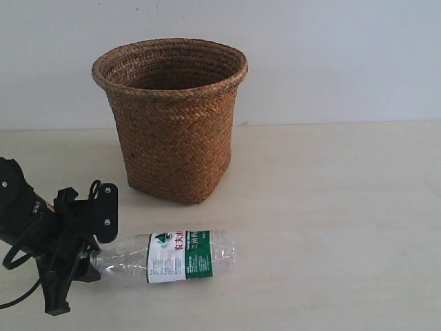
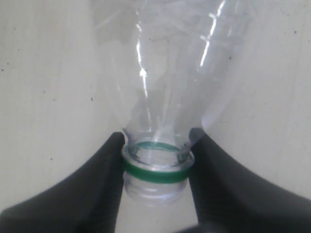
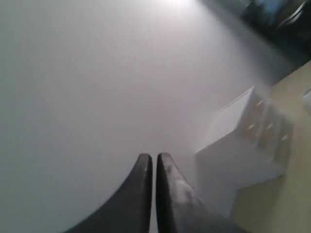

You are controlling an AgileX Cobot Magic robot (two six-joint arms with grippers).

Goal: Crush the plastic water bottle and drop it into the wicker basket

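Note:
The plastic water bottle (image 1: 180,256) lies on its side on the table, in front of the wicker basket (image 1: 172,138), its neck pointing left. Its white-and-green label faces up. My left gripper (image 1: 84,258) is shut on the bottle's neck. In the left wrist view the black fingers (image 2: 104,170) press on both sides of the green neck ring of the bottle (image 2: 165,73), and the bare threaded mouth shows with no cap on it. The basket stands upright behind the bottle, apart from it. My right gripper (image 3: 154,159) is shut on nothing, faces a white wall, and is out of the exterior view.
The pale wooden table (image 1: 331,221) stretches right of the bottle and basket. A white wall stands behind. Black cables (image 1: 15,256) hang off the left arm near the table's front left corner. A white boxy shape (image 3: 240,145) shows in the right wrist view.

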